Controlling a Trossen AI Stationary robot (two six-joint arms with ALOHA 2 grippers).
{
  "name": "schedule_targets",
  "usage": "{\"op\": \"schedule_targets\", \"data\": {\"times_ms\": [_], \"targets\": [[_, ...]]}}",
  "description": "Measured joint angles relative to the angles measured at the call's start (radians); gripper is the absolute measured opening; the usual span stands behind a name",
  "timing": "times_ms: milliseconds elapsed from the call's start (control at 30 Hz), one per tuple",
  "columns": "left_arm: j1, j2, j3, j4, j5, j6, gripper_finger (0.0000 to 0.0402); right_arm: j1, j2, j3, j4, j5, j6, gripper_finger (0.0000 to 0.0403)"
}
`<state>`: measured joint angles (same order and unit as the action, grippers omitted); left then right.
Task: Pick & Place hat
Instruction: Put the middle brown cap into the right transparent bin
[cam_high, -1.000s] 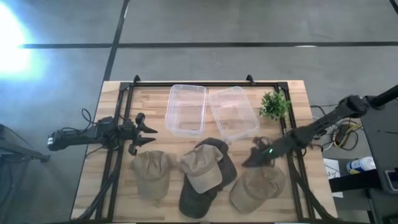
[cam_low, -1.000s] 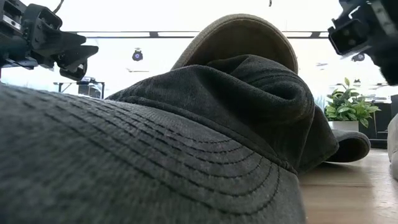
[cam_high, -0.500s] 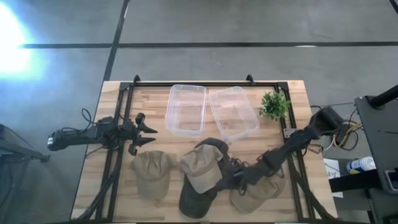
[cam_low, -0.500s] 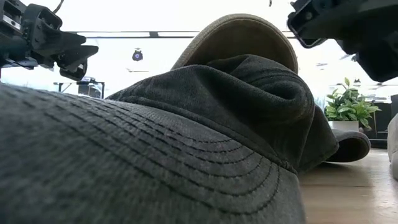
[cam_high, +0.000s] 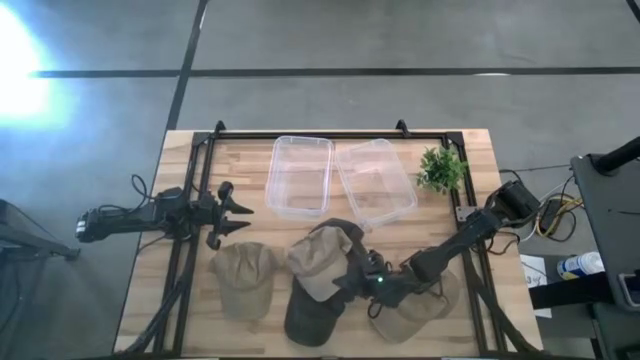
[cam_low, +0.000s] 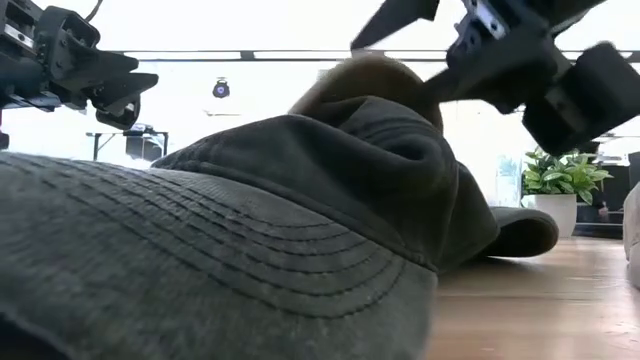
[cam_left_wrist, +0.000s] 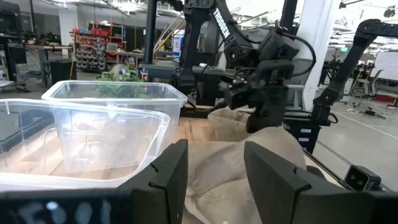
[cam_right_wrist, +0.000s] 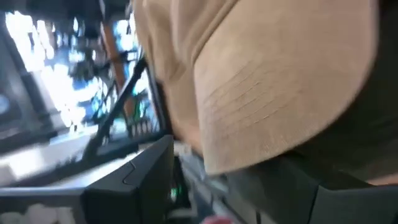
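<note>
Several caps lie on the near half of the table. A tan cap (cam_high: 318, 258) rests on a dark cap (cam_high: 312, 318) in the middle, with another tan cap (cam_high: 245, 278) to the left and one (cam_high: 425, 305) to the right. A second dark cap (cam_high: 347, 234) lies in the pile. My right gripper (cam_high: 353, 281) is open, low at the right side of the middle pile. In the right wrist view the tan brim (cam_right_wrist: 273, 93) fills the space ahead of its fingers. My left gripper (cam_high: 240, 214) waits open above the table's left side. My right gripper comes at the middle pile from the table's right, nearly level. Its open fingers (cam_right_wrist: 134, 177) stand on either side of the tan cap's brim edge (cam_right_wrist: 217, 162), with the dark cap (cam_right_wrist: 367, 130) beside it. Whether the fingers touch the cloth, I cannot tell.
Two clear plastic bins (cam_high: 300, 176) (cam_high: 376, 180) stand side by side at the far middle. A small potted plant (cam_high: 441, 168) sits at the far right. The black frame rails (cam_high: 190, 250) run along both sides of the table. The right arm's forearm (cam_high: 455, 250) crosses above the right tan cap.
My right arm has swept from the right tan cap toward the table's left and dropped low at the middle pile. The middle tan cap and the dark cap under it have shifted slightly toward the left. The left arm has kept still.
</note>
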<state>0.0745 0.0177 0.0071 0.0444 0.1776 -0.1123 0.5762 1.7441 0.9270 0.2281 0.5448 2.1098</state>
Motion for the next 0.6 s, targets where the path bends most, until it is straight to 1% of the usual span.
{"op": "schedule_targets", "data": {"times_ms": [67, 133, 200, 300, 367, 433, 533, 600], "targets": [[0.0, 0.0, 0.0, 0.0, 0.0, 0.0, 0.0151, 0.0, 0.0, -0.001, -0.042, 0.023, 0.028, 0.0204], [0.0, 0.0, 0.0, 0.0, 0.0, 0.0, 0.0151, 0.0, 0.0, -0.001, -0.074, 0.043, 0.048, 0.0183], [0.0, 0.0, 0.0, 0.0, 0.0, 0.0, 0.0151, 0.0, 0.0, -0.002, -0.107, 0.073, 0.055, 0.0151], [0.0, 0.0, 0.0, 0.0, 0.0, 0.0, 0.0151, -0.003, 0.0, -0.002, -0.131, 0.138, 0.056, 0.0092], [0.0, 0.0, 0.0, 0.0, 0.0, 0.0, 0.0151, -0.006, -0.002, -0.002, -0.139, 0.156, 0.051, 0.0052], [0.0, 0.0, 0.0, 0.0, 0.0, 0.0, 0.0151, -0.007, -0.003, 0.001, -0.135, 0.162, 0.034, 0.0022], [0.0, 0.0, 0.0, 0.0, 0.0, 0.0, 0.0151, 0.003, -0.033, 0.01, -0.135, 0.156, -0.039, 0.0016], [0.0, 0.0, 0.0, 0.0, 0.0, 0.0, 0.0151, 0.018, -0.074, 0.021, -0.137, 0.163, -0.144, 0.0015]]}}
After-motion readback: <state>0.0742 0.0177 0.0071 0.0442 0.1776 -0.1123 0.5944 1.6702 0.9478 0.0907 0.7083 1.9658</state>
